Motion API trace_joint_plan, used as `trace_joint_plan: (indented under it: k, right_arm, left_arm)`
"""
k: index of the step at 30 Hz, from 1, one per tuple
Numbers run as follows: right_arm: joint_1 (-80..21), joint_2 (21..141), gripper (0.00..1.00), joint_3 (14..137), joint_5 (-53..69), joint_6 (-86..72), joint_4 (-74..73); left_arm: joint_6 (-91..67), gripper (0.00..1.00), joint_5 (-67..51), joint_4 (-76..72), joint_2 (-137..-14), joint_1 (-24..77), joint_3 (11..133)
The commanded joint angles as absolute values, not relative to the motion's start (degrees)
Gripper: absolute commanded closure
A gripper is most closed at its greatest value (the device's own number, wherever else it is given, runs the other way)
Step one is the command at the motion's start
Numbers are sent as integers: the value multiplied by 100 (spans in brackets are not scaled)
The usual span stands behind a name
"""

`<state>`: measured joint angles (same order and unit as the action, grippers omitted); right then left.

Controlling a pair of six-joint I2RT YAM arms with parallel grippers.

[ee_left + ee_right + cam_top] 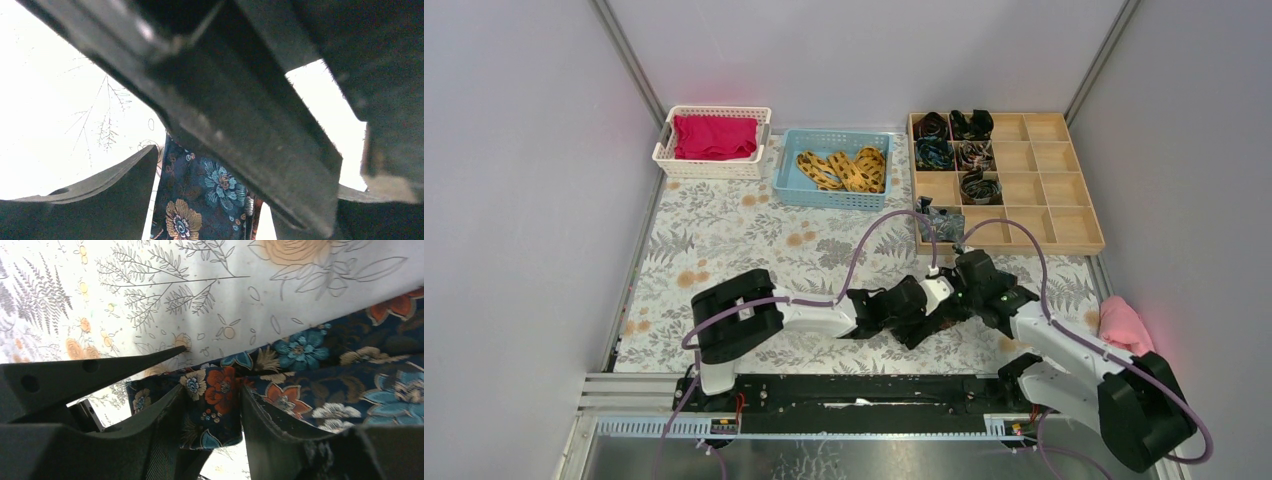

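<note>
A dark blue fabric strip (310, 355) printed with orange, teal and cream flowers lies across the floral tablecloth. My right gripper (216, 412) is part open around a folded end of it, the cloth filling the gap between both fingers. The same strip (200, 200) hangs between the fingers of my left gripper (245, 212). That gripper is open, with light showing on either side of the cloth. Its left finger (100, 200) stands just beside the strip. The right gripper's dark body crosses the upper part of the left wrist view. Both grippers (939, 298) meet low over the table's near middle.
A wooden compartment tray (1054, 200) at the back right holds rolled dark strips in its left cells. Another dark floral piece (941, 222) lies by its front left corner. A blue basket (799, 185) holds yellow bands, a white basket (714, 165) red cloth. Pink cloth (1124, 325) lies far right.
</note>
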<state>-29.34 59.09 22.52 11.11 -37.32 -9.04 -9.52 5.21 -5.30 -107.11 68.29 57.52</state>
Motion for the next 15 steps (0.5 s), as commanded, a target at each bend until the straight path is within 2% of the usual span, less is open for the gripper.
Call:
trace_joint_plan:
  k: [1, 15]
  right_arm:
    - [-2957, 5514, 49, 2731, 744, -3364, -1666]
    - [-2960, 5984, 52, 2726, 421, -3256, -1978]
  left_arm:
    - [-1063, 19, 432, -161, -10963, 6803, 5646]
    - [-1059, 16, 112, -9, -10690, 6812, 5865]
